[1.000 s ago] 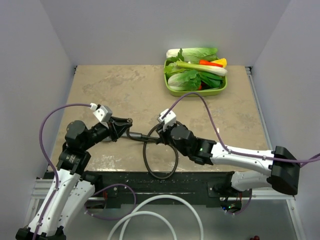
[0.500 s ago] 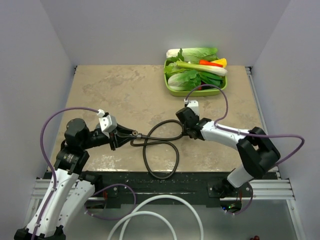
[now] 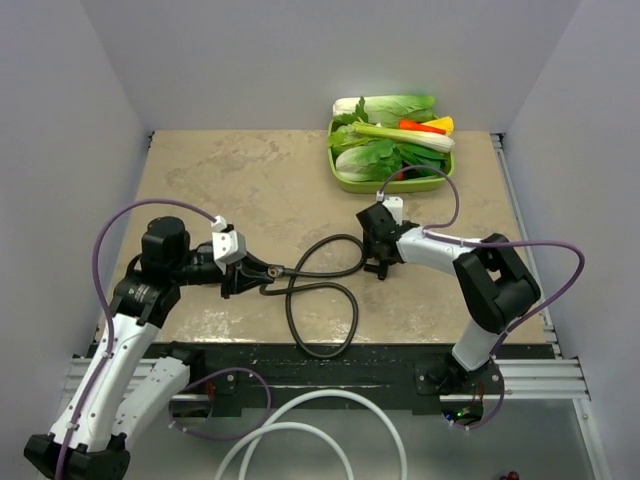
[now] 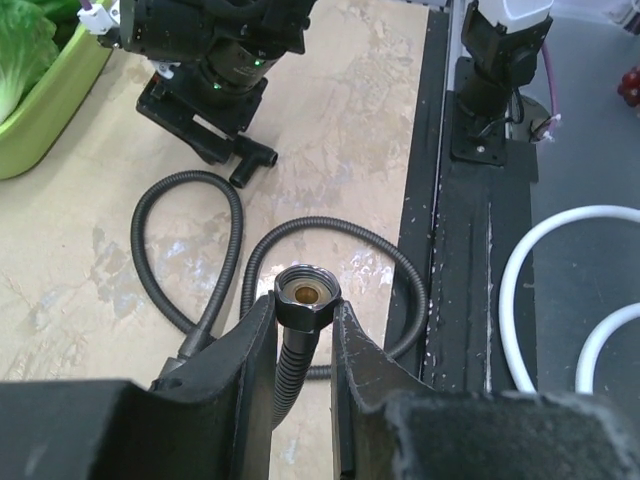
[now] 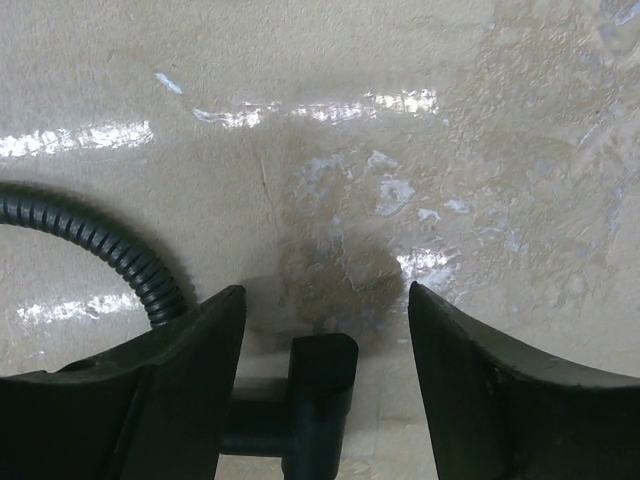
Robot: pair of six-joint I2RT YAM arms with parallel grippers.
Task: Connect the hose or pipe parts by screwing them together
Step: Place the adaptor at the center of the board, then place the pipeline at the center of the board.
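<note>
A long thin black hose (image 3: 291, 320) lies in loops on the beige table. My left gripper (image 3: 262, 272) is shut on its end, just under the hex nut (image 4: 307, 296), whose brass-lined mouth faces up and out in the left wrist view. The small black T-shaped fitting (image 3: 381, 268) lies on the table past the loops. In the right wrist view the fitting (image 5: 320, 385) rests between the fingers of my right gripper (image 5: 325, 300), which is open and touches neither side of it. A stretch of hose (image 5: 120, 255) curves off to its left.
A green tray (image 3: 345, 183) of vegetables stands at the back right, close behind the right gripper. A thick white hose (image 3: 300, 420) curls below the black front rail (image 3: 330, 365). Purple cables arc over both arms.
The right gripper has drawn away from the hose end to the right and opened, with the fitting now lying loose between its fingers. The left gripper has kept its hold and shifted slightly.
</note>
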